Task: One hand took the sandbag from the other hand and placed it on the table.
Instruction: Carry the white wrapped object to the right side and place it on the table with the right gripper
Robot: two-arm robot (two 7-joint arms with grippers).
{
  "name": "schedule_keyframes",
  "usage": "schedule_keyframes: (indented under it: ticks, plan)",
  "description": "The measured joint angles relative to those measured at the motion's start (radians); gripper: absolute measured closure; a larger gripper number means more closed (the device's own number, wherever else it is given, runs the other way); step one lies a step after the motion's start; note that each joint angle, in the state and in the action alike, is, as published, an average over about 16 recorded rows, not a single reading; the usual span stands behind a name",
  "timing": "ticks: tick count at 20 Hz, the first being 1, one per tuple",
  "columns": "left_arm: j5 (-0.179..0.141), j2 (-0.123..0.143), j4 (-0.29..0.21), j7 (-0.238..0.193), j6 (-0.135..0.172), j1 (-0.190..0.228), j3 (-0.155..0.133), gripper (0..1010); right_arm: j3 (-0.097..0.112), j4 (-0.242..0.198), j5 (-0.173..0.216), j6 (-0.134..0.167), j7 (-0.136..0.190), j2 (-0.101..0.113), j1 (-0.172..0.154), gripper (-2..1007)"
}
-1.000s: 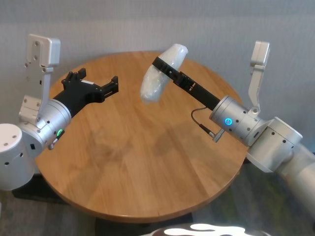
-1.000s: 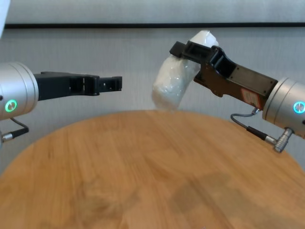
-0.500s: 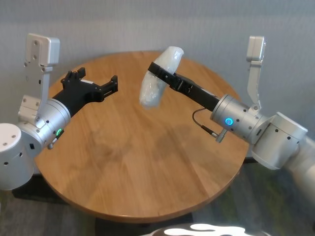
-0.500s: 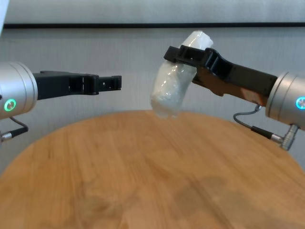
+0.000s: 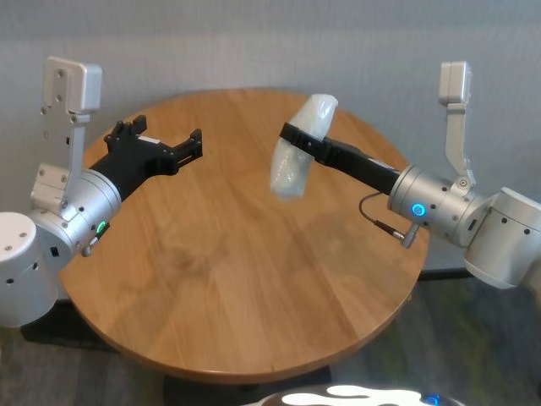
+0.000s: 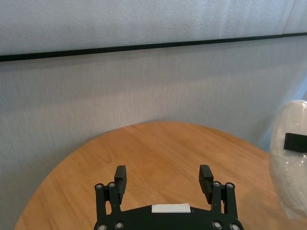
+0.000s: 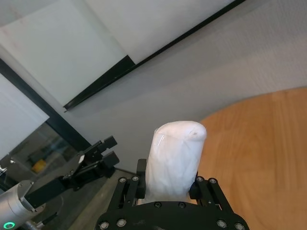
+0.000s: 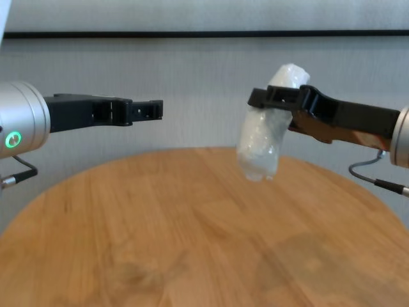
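Currently the right black two-finger gripper [image 5: 293, 135] is clamped around the white film-wrapped lumpy sandbag [image 5: 297, 150], held above the round orange-brown wooden table [image 5: 237, 279]. Left all-black gripper [image 5: 193, 144] sits apart, jaws spread, empty. Risk: slick film slips, or releasing from height lets it topple or roll.

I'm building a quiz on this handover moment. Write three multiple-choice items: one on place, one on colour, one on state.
1. Where is the sandbag?
A. lying on the table
B. in the air above the table
C. on the floor

2. What colour is the ring light on the right gripper's wrist?
A. blue
B. red
C. yellow

3. How is the left gripper?
A. shut on the sandbag
B. open and empty
C. shut on nothing

Key: 1 B, the chest view shows it clear of the wood; 2 A, the head view shows blue; 3 B, its fingers stand apart.
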Motion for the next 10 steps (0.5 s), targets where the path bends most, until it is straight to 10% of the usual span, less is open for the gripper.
schedule_keyframes:
  ticks: [10]
  plan:
    - [-0.001, 0.001, -0.001, 0.0, -0.001, 0.0, 0.001, 10, -0.006, 0.009, -0.021, 0.068, -0.065, 0.045, 0.014, 532]
